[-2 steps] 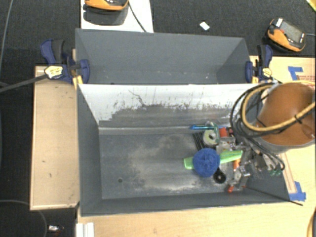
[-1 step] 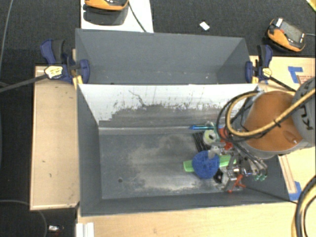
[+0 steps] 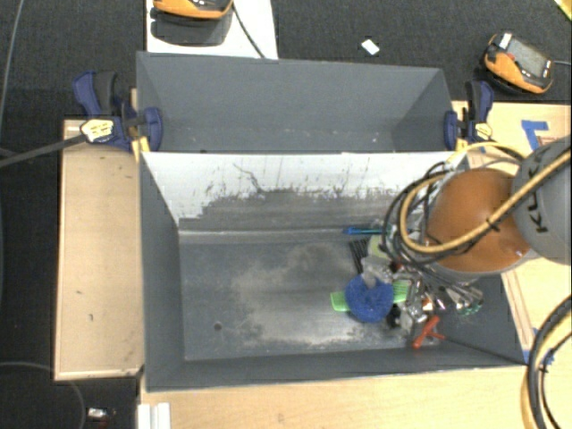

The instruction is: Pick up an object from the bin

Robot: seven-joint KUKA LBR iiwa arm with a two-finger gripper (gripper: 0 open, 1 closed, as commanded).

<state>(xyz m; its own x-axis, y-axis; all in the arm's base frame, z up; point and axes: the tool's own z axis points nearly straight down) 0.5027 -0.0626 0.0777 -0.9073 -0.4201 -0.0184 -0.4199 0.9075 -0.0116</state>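
**A:** Where is the arm working at this moment?

**B:** The arm point(image 3: 474, 226) is reaching in from the right and hanging low over the right end of the bin point(image 3: 250, 280). Its orange wrist cover and cable loops are hiding much of that corner.

**A:** And what is lying beneath it?

**B:** A small heap. A blue round lump point(image 3: 368, 299) is sitting on the floor just left of the wrist hardware, with a green piece point(image 3: 339, 303) touching its left side. A dark thing point(image 3: 360, 254) is lying just behind them, and a red-orange piece point(image 3: 427, 332) is poking out near the front wall.

**A:** Are the jaws gripping any of it?

**B:** That cannot be told, because the wrist and cables are covering them. Whether they are standing open or closed is not showing, and nothing is visibly sitting between them.

**A:** So how far along is the pick?

**B:** By the look of it, the approach is done and the arm is down among the things. The blue lump is resting on the bin floor, so nothing is being lifted yet. The grasp and the raise are probably both left to do.
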